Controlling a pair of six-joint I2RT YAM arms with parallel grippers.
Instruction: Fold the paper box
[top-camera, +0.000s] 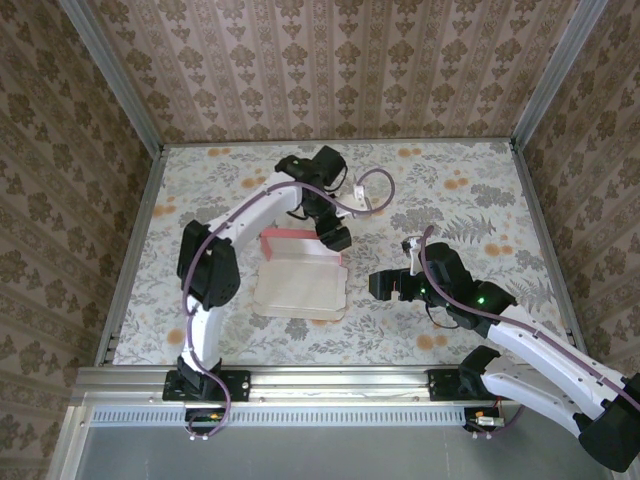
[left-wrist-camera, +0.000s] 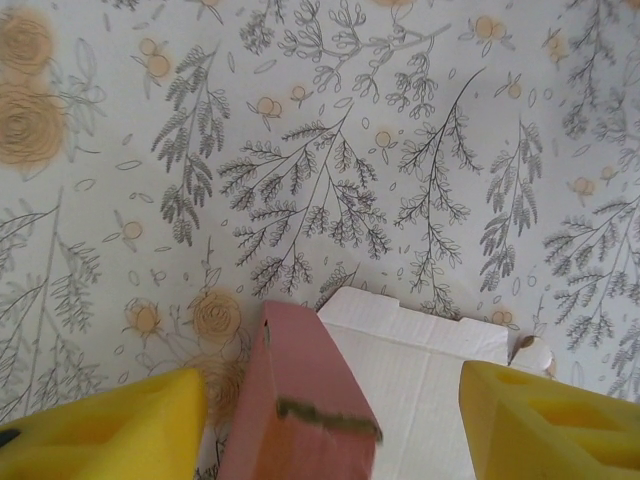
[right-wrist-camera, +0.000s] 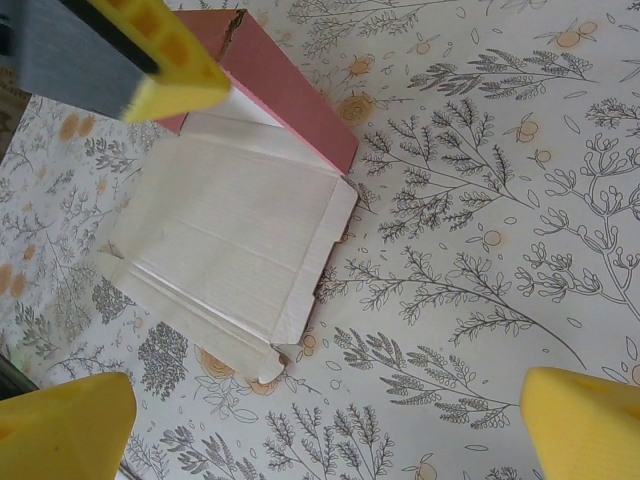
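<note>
The paper box (top-camera: 300, 285) lies flat on the floral table in front of the left arm, whitish inner face up. Its far flap (top-camera: 298, 240) stands raised, pink face showing. My left gripper (top-camera: 335, 238) hovers at the right end of that flap. In the left wrist view the pink flap (left-wrist-camera: 300, 390) stands between the yellow fingers (left-wrist-camera: 110, 430), which are open and do not touch it. My right gripper (top-camera: 383, 285) is open just right of the box. In the right wrist view the box (right-wrist-camera: 230, 240) lies ahead of the right gripper (right-wrist-camera: 325, 430), which holds nothing.
Metal rails frame the table: one along the near edge (top-camera: 320, 378), one on the left (top-camera: 135, 250) and one on the right (top-camera: 545, 240). Patterned walls rise behind them. The floral cloth (top-camera: 460, 200) covers the whole table.
</note>
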